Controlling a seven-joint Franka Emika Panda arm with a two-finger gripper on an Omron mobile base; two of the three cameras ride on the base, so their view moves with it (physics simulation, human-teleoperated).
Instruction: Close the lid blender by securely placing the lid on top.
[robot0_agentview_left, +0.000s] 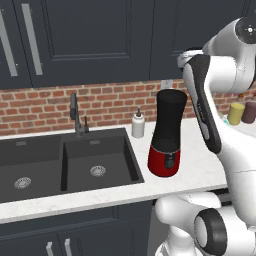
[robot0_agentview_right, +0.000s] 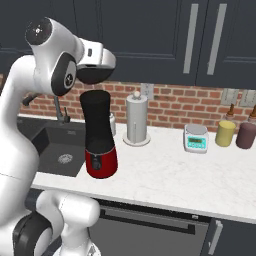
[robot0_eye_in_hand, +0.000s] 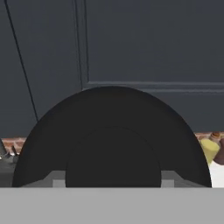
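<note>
The blender (robot0_agentview_left: 167, 135) stands upright on the white counter just right of the sink, with a red base and a tall black jar (robot0_agentview_right: 96, 120). My gripper (robot0_agentview_right: 95, 76) hangs higher than the jar's rim but still off to its right and front, shut on the lid (robot0_agentview_right: 98, 75), a flat black disc. A small gap shows between the lid and the rim. In the hand view the lid (robot0_eye_in_hand: 112, 131) sits close to the camera with its raised round centre low in the picture, and the gripper (robot0_eye_in_hand: 112, 183) holds that centre. In the left base view my forearm covers the hand.
A dark double sink (robot0_agentview_left: 30, 150) with a faucet (robot0_agentview_left: 76, 115) lies left of the blender, and a white soap bottle (robot0_agentview_left: 138, 124) stands behind it. To the right are a paper towel roll (robot0_agentview_right: 136, 119), a scale (robot0_agentview_right: 195, 138) and yellow (robot0_agentview_right: 225, 133) and maroon (robot0_agentview_right: 245, 135) canisters. Dark cabinets hang overhead.
</note>
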